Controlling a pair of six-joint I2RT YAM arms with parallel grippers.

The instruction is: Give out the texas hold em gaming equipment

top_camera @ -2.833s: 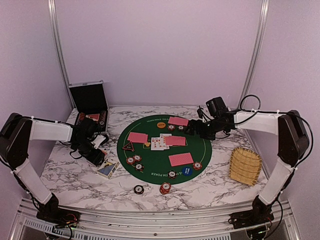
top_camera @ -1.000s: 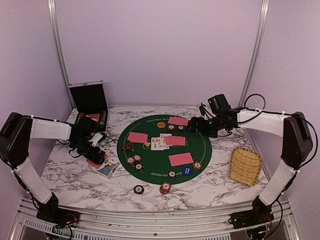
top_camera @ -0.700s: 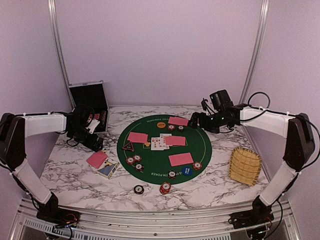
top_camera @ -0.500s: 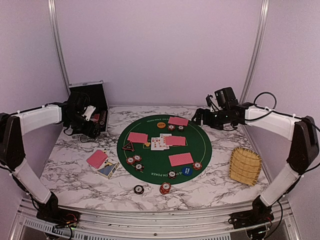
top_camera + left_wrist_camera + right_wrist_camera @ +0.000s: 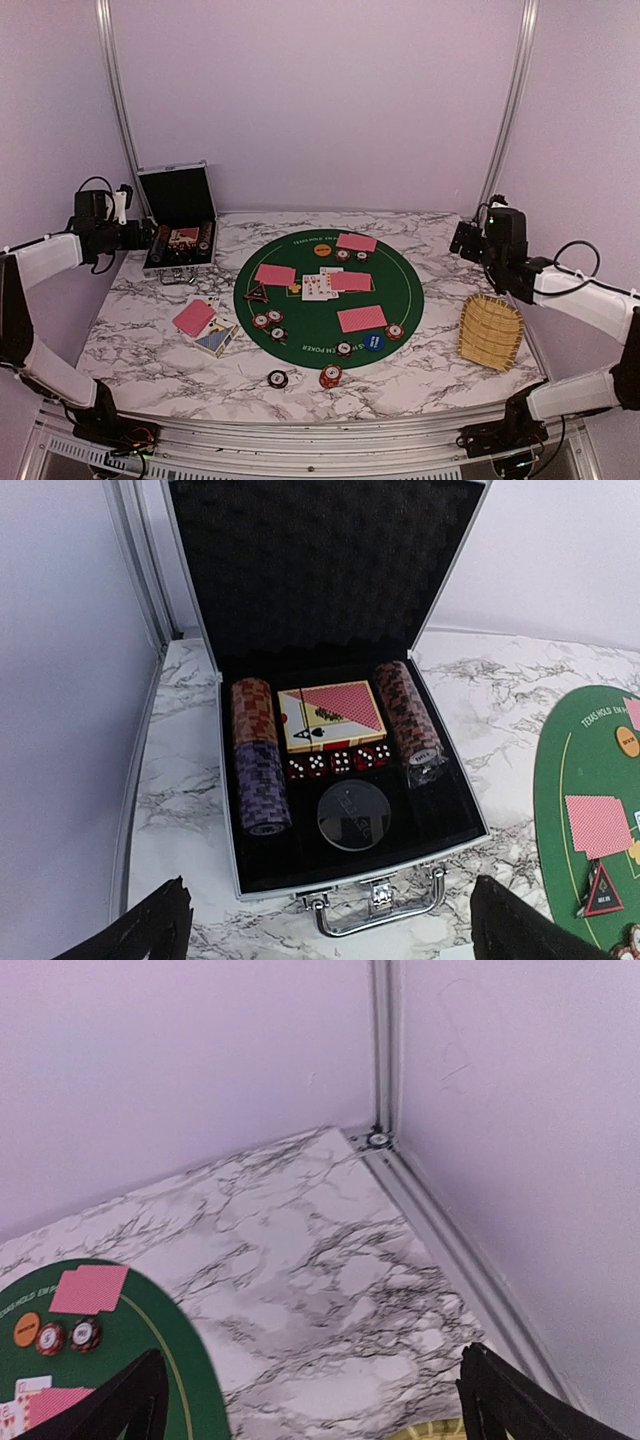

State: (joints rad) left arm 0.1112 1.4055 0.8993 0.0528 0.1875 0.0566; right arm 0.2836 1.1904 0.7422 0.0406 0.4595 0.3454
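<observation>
Left pincer (image 5: 330, 922) gapes wide, empty, facing the open case (image 5: 320, 570); right pincer (image 5: 310, 1400) likewise wide, empty

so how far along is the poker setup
Done, it seems: four red-backed card piles and several chips lie on the green mat. In hand: nothing; the left claw and right claw are both open and empty. Possibly left: two chips on the marble off the mat, a red deck beside it, and chip stacks in the open case.
</observation>
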